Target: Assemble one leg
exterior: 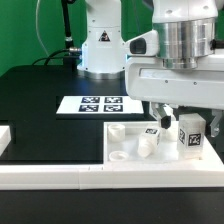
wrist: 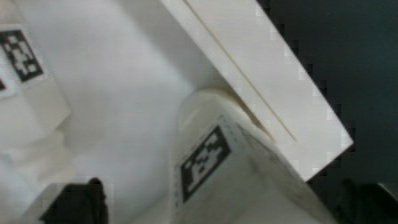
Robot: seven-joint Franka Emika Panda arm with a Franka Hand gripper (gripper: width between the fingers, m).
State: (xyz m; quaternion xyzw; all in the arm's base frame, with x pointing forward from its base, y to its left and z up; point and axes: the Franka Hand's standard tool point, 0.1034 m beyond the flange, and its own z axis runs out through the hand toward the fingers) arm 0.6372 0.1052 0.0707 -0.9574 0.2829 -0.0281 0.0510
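Note:
A white leg [wrist: 249, 165] with a black-and-white tag stands upright between my gripper's fingers in the wrist view, on the flat white tabletop [wrist: 125, 100]. My gripper [wrist: 219, 205] is open; the fingers [wrist: 75, 203] stand on either side of the leg, and a gap shows on one side. In the exterior view my gripper [exterior: 168, 118] hangs low over the tabletop [exterior: 125, 135], with a small upright leg between its fingers. A second leg [exterior: 190, 134] lies tilted beside it, tag facing the camera. Another tagged leg [wrist: 22, 60] shows at the edge of the wrist view.
The marker board [exterior: 100, 103] lies on the black table behind the tabletop. A white rail [exterior: 60, 178] runs along the table's front, with a white block [exterior: 5, 140] at the exterior view's left. The robot base [exterior: 100, 50] stands at the back.

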